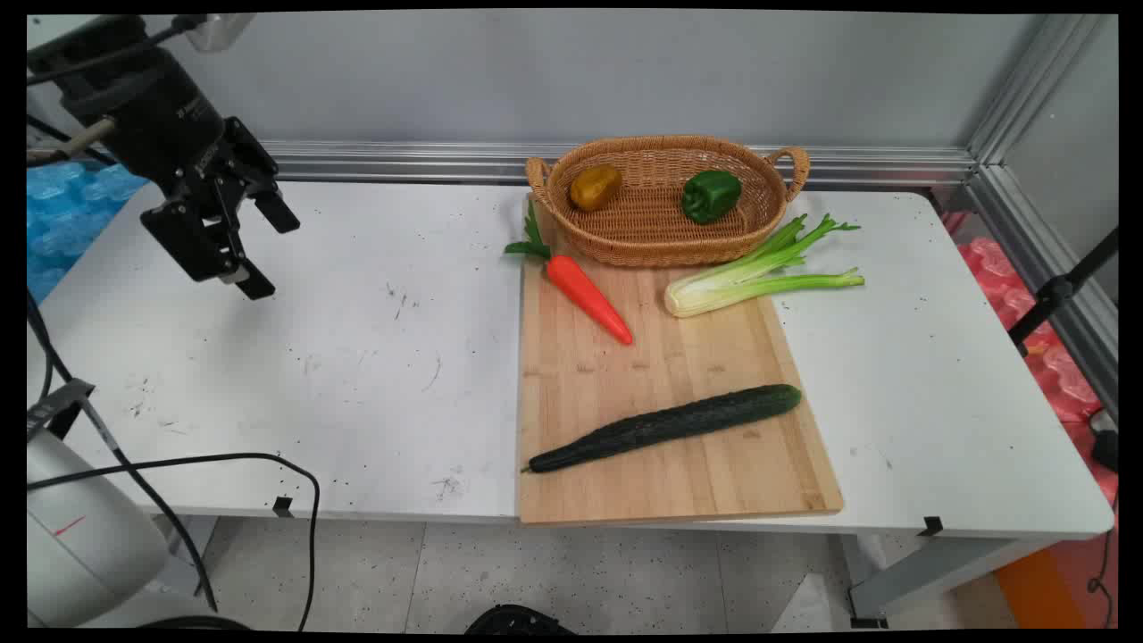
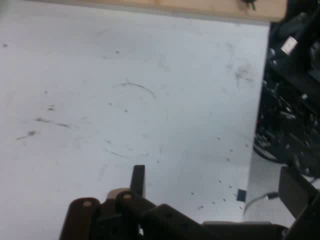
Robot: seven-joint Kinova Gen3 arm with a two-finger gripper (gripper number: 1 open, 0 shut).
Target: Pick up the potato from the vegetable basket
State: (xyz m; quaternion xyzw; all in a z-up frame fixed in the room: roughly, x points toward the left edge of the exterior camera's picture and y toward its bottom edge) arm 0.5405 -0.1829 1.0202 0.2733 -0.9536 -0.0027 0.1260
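Your pincer (image 1: 250,246) hangs released and empty above the table's (image 1: 357,357) far left, well apart from everything: the cucumber (image 1: 665,426), carrot (image 1: 589,297) and celery (image 1: 750,277) lie on the cutting board (image 1: 679,482) to the right. The board's near edge overhangs the table, so a hard push could tip it, and the cables (image 1: 179,464) drooping at the near left might snag on a wide swing

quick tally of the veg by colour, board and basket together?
Green: 3 — green pepper, celery, cucumber
Orange: 1 — carrot
Brownish-yellow: 1 — potato-like piece in the basket
Total: 5
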